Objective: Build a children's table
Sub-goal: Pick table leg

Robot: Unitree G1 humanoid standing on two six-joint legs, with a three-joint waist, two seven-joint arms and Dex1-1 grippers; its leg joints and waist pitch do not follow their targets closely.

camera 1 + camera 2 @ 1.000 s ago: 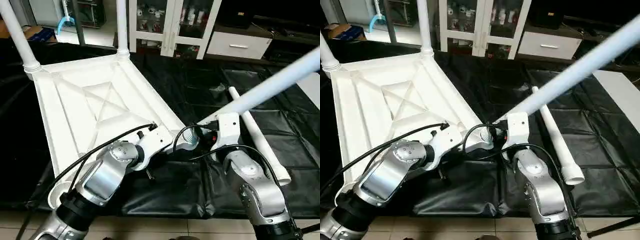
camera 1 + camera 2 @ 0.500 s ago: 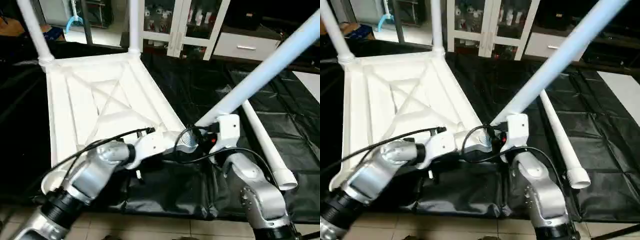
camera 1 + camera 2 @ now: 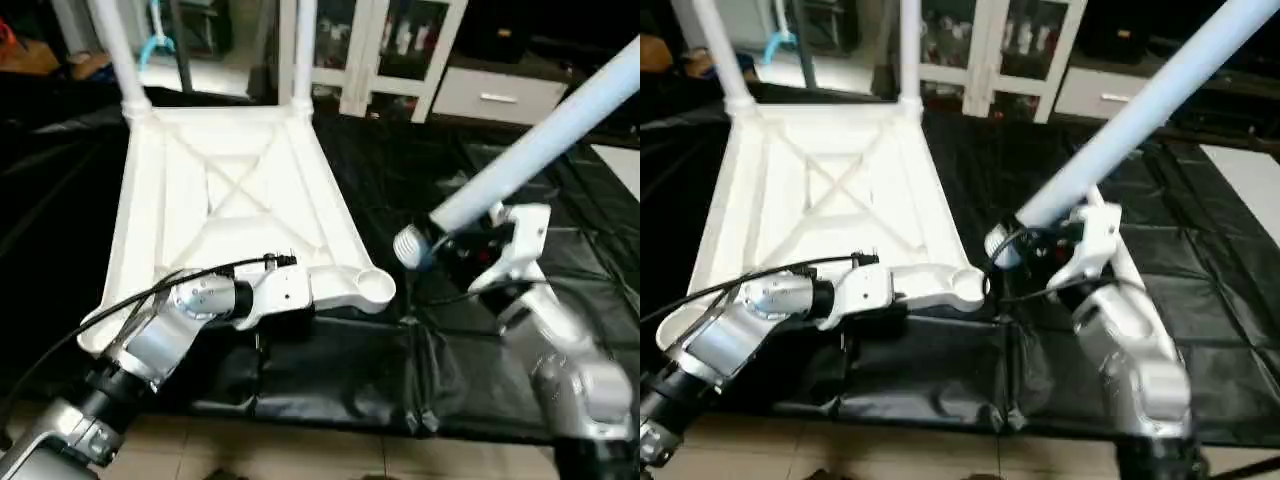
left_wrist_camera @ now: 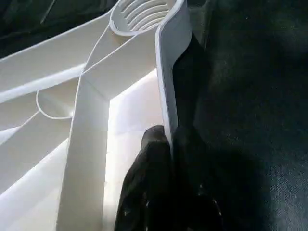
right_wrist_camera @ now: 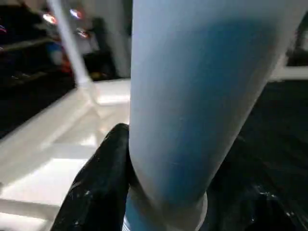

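Observation:
The children's table lies upside down: its white tabletop [image 3: 215, 205] shows the X-ribbed underside, and two legs [image 3: 300, 50] stand in the far corner sockets. My left gripper [image 4: 171, 140] is shut on the tabletop's near rim, one finger on each side, close to the near right socket [image 3: 373, 288]. That socket is open, with nothing in it. My right gripper [image 3: 462, 246] is shut on a third leg [image 3: 545, 140], which slants up to the right. The leg's lower end [image 3: 408, 245] hangs a little above and to the right of the socket.
A black cover [image 3: 330, 370] drapes the work surface down to its front edge, with tiled floor below. White cabinets and a drawer unit [image 3: 490, 95] stand behind. My silver forearms [image 3: 150, 345] cross the near part of the surface.
The held leg's lower end has come away from the near right socket, up with my right arm. My left gripper keeps its hold on the rim. The camera has shifted.

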